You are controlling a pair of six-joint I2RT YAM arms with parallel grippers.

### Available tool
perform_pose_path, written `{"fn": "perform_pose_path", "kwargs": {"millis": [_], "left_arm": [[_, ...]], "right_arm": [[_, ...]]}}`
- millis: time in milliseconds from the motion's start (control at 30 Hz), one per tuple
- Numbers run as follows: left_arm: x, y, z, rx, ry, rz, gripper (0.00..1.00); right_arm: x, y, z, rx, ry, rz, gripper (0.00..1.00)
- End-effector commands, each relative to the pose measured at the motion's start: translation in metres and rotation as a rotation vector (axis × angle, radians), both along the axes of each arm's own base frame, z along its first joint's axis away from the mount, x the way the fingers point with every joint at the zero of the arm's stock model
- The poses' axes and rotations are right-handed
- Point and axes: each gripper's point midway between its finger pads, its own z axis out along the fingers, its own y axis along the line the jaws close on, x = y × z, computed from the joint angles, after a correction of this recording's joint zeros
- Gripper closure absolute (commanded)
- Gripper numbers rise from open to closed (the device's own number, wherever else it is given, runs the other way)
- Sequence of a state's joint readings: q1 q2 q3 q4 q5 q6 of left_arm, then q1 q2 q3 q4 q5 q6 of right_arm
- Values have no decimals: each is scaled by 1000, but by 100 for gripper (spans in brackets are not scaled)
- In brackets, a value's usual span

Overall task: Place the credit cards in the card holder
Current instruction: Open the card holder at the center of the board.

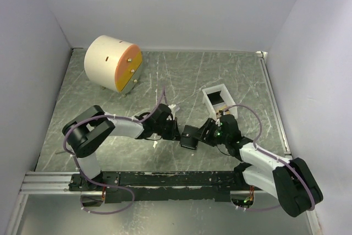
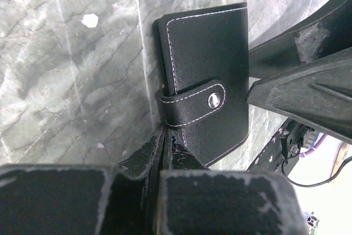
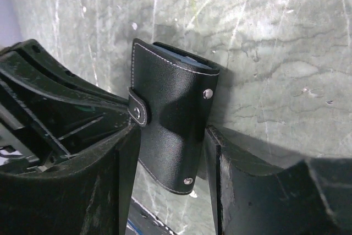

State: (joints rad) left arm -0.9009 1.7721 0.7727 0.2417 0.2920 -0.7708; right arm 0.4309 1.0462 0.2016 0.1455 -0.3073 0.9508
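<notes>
The black card holder [image 1: 188, 137] is folded shut with its strap snapped, and rests between both grippers on the marble table. My right gripper [image 3: 173, 130] is part open around the card holder [image 3: 176, 97], one finger on each side. My left gripper [image 2: 165, 136] is shut on the card holder's [image 2: 206, 64] edge just below the strap. In the top view the left gripper [image 1: 175, 130] and right gripper [image 1: 201, 135] meet at the holder. No loose credit cards show. A thin bluish edge shows at the holder's top opening in the right wrist view.
A white open-topped tray [image 1: 217, 98] stands just behind the right gripper. A big cream cylinder with an orange face [image 1: 113, 63] stands at the back left. White walls close in the table, and a black rail [image 1: 165, 179] runs along the near edge.
</notes>
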Motion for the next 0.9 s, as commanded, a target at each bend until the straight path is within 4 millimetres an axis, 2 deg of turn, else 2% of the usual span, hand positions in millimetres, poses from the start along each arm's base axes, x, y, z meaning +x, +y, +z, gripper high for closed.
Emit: {"fn": "perform_pose_path", "kwargs": {"millis": [0,167,300,433,533,633,733,867], "left_arm": [[-6,-7,-10,8,-9,-7,92],[-11,-10,-10,19,-10,-12,92],[-13,-4,-8,36,-10,13,90],[-13,12,-2,70,-7,84,85],[-10,25,13,95,-6,158,80],[-8,32,36,81,-8,224,66],[-8,29,67,-15,-20,250,55],[-7,19,97,-125,-44,242,48]], "right_arm": [[7,18,39,157,-110,38,50],[6,23,52,205,-131,46,58],[7,19,49,176,-129,35,74],[8,14,48,130,-139,36,91],[9,12,49,100,-156,46,97],[10,12,53,96,-178,54,96],[10,16,62,121,-221,78,96],[14,18,72,106,-279,101,96]]}}
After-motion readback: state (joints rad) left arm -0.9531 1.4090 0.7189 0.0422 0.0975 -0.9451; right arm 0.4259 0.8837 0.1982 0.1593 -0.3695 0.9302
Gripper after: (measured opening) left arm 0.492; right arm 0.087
